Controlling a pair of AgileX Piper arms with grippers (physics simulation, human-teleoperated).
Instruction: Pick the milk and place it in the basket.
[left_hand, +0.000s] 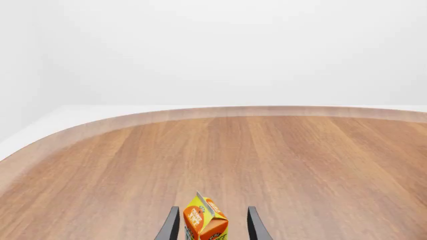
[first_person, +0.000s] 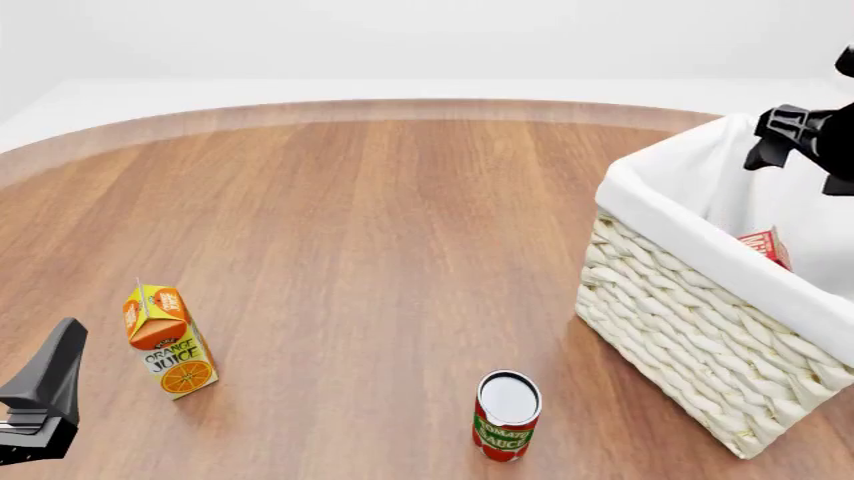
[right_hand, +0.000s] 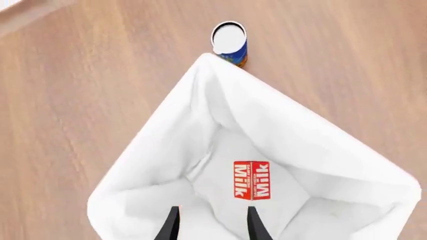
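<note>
The milk (right_hand: 252, 180), a red carton with white lettering, stands inside the basket (right_hand: 167, 130) on the white lining. In the front view only its red top (first_person: 766, 245) shows over the rim of the wicker basket (first_person: 694, 330) at the right. My right gripper (right_hand: 210, 220) is open and empty, above the basket's inside, apart from the milk. It shows over the basket's far side in the front view (first_person: 790, 135). My left gripper (left_hand: 213, 212) is open and empty, low at the near left of the table (first_person: 40, 400).
An orange juice carton (first_person: 167, 340) stands just ahead of my left gripper and appears between its fingers in the left wrist view (left_hand: 207, 225). A tomato sauce can (first_person: 507, 415) stands near the table's front, left of the basket.
</note>
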